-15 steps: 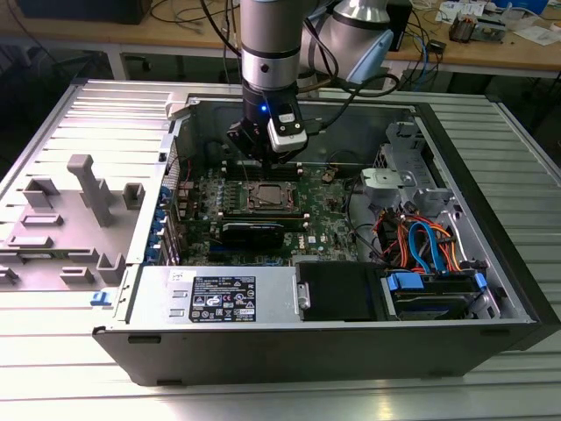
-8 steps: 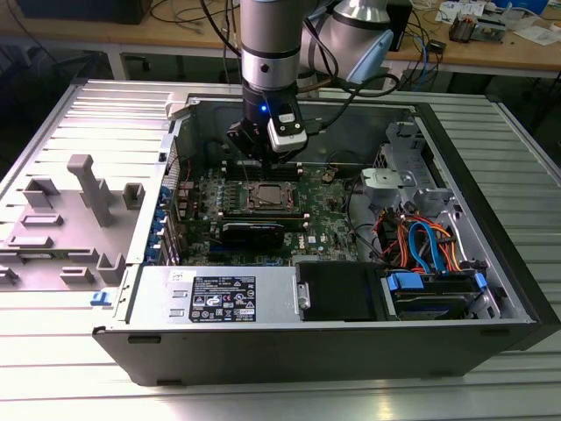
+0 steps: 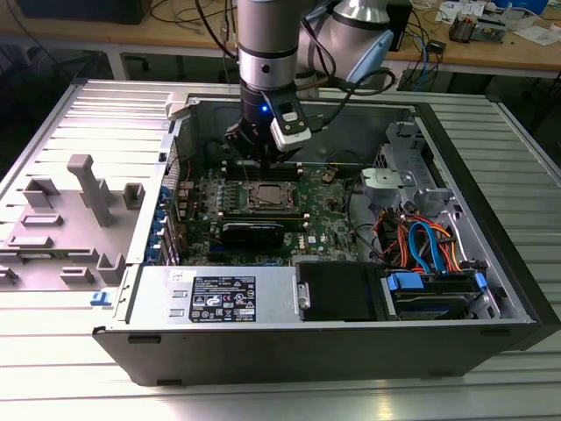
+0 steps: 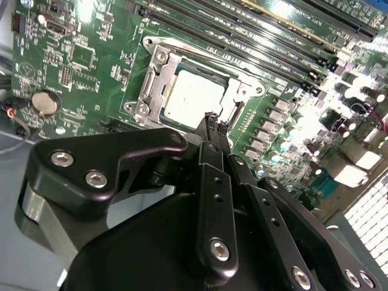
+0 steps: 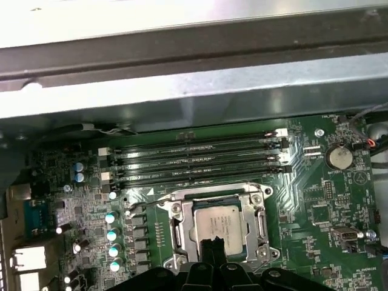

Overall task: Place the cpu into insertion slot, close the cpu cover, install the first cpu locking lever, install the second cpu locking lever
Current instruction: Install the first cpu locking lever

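The cpu [image 5: 219, 222] [image 4: 193, 97], a silver-grey square, lies flat in the insertion slot [image 5: 215, 200] on the green board. The silver cpu cover [image 5: 179, 216] [image 4: 159, 77] lies down around it, and the chip shows through its window. My gripper [image 5: 212, 244] [image 4: 215, 122] hovers just above the edge of the socket, fingers together with nothing between them. In the exterior view the gripper [image 3: 263, 160] hangs inside the open computer case, slightly behind the socket [image 3: 267, 197].
Long black memory slots [image 5: 194, 160] [image 4: 260, 36] run beside the socket, with the grey case wall [image 5: 194, 97] behind them. A coin battery [image 5: 338, 157] sits on the board. A power supply [image 3: 219, 298] and drive bay with cables [image 3: 421, 250] fill the case's near side.
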Robot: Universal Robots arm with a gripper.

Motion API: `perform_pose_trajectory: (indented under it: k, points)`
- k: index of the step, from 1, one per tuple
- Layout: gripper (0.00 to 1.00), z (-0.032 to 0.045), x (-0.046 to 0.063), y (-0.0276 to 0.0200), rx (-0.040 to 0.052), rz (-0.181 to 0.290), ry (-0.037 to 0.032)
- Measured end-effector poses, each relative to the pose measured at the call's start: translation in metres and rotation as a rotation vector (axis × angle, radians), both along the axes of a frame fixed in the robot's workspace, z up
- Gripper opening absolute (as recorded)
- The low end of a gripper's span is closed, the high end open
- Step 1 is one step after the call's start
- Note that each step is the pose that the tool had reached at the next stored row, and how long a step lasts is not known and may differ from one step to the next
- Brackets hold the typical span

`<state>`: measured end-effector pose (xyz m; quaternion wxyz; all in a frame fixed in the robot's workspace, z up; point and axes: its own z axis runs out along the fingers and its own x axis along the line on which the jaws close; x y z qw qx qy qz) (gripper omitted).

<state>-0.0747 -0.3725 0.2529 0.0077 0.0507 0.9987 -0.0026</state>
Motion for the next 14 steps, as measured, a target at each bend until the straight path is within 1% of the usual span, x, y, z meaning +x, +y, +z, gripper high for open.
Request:
perform_pose_trajectory:
  k: [3, 5, 8, 9, 14]
  points:
    - [0.11, 0.0, -0.012, -0.0001, 0.0016, 0.001, -0.0001]
    - [0.11, 0.0, -0.025, -0.0005, 0.0021, 0.003, 0.0]
    - [0.11, 0.0, -0.036, -0.0011, 0.0023, 0.007, 0.0]
    - [0.11, -0.0001, -0.038, -0.0015, 0.0026, 0.008, 0.0]
    - [0.11, 0.0, -0.039, -0.0018, 0.0036, 0.009, 0.0]
